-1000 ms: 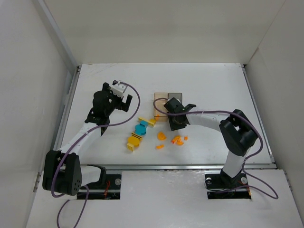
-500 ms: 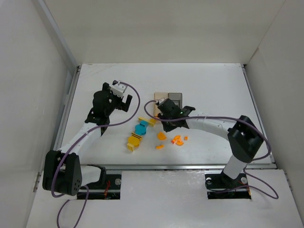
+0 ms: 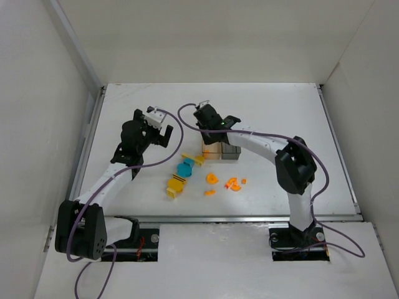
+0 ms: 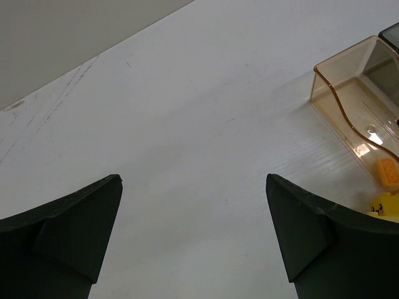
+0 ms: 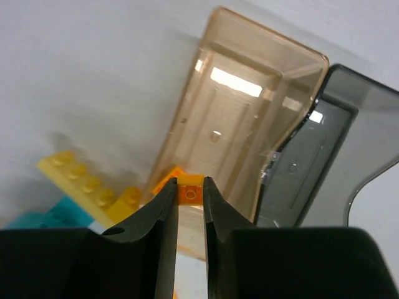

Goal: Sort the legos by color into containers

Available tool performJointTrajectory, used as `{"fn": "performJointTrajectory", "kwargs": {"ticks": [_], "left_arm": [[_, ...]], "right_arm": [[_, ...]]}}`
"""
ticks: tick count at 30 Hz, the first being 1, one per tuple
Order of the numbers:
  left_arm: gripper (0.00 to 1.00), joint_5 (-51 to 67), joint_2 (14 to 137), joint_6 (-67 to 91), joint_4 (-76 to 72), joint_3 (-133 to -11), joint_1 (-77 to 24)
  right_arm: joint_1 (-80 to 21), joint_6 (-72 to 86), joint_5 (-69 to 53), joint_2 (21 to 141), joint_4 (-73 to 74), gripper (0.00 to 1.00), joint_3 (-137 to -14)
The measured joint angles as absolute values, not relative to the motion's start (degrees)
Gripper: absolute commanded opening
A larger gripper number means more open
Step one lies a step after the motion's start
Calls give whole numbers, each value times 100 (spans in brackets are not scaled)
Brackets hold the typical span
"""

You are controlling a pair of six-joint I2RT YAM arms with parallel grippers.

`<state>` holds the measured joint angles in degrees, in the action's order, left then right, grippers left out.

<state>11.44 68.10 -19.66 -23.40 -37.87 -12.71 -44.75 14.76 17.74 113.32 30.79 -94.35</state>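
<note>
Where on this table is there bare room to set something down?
Bare: the far strip of the table behind the boxes, and the right side between the right arm and the table's edge. Crowded: in front of the boxes, where the loose bricks lie.

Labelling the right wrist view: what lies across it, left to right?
Teal-blue lego piece → long yellow lego plate → amber-orange translucent plastic box → smoky dark grey translucent box. Left out: the small orange lego brick in the right gripper, overlapping the amber box.
</note>
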Motion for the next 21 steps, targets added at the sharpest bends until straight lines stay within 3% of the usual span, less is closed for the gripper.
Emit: {"fn": "performJointTrajectory", "kwargs": {"ticks": [4,6,9,12,21], "left_arm": [[99,1133,6796,-1968,-2353,-3787,-1271],[99,1131,6796,-1968,-2355,-3785,-1269],[99,1131,6796,-1970,-2357,-3785,-1269],[99,1131,6796,-1970,-2357,-3785,-1269],[99,1129,6796,-1986,-2357,-3785,-1269]], "right_arm": [[-4289,1520,1857,11533,3356,17,-9435],[-4200,1527,1848,11515,3380,22,-9435],[-4110,1535,1806,11509,3343,49,-9435],[-4088,1490,1702,11509,3323,64,-9419],[-4093,1343,1347,11509,3291,72,-9402]]}}
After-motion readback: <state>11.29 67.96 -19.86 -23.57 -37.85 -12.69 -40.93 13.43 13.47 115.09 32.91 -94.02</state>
